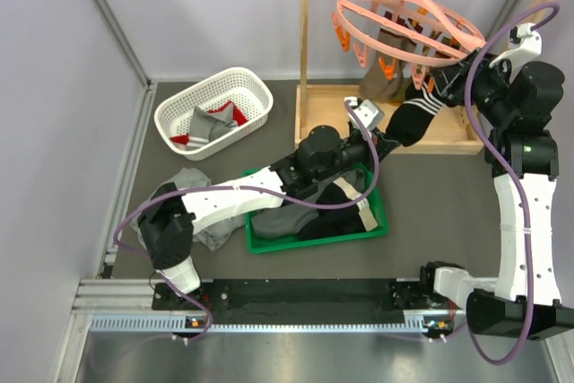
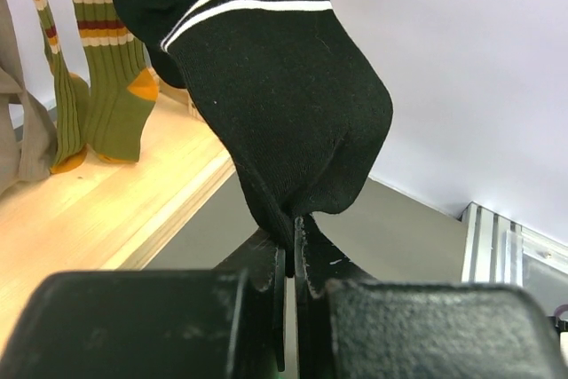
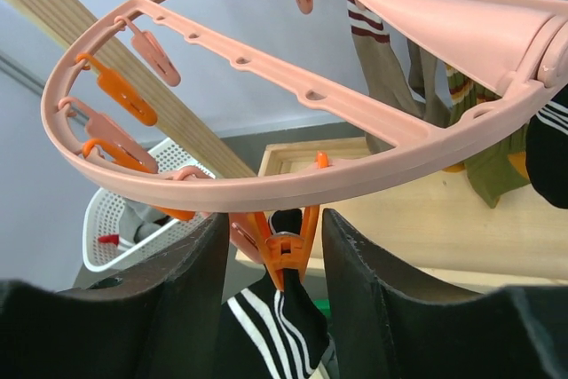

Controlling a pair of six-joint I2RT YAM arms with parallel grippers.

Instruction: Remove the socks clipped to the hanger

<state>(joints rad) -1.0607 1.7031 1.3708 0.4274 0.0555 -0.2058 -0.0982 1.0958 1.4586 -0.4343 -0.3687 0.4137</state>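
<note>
The pink round hanger (image 1: 404,20) hangs from the wooden rack and fills the right wrist view (image 3: 293,179). A black sock with white stripes (image 1: 417,118) hangs from an orange clip (image 3: 288,250). My left gripper (image 1: 381,138) is shut on this sock's toe (image 2: 284,113). My right gripper (image 3: 273,246) is open, one finger on each side of the orange clip, not pressing it. Olive striped socks (image 2: 106,68) and a tan sock (image 1: 381,73) hang from other clips.
The wooden rack's base (image 1: 448,132) lies under the hanger. A white basket (image 1: 215,112) at the back left holds red and grey socks. A green tray (image 1: 318,221) holds dark garments under my left arm. A grey garment (image 1: 184,181) lies beside it.
</note>
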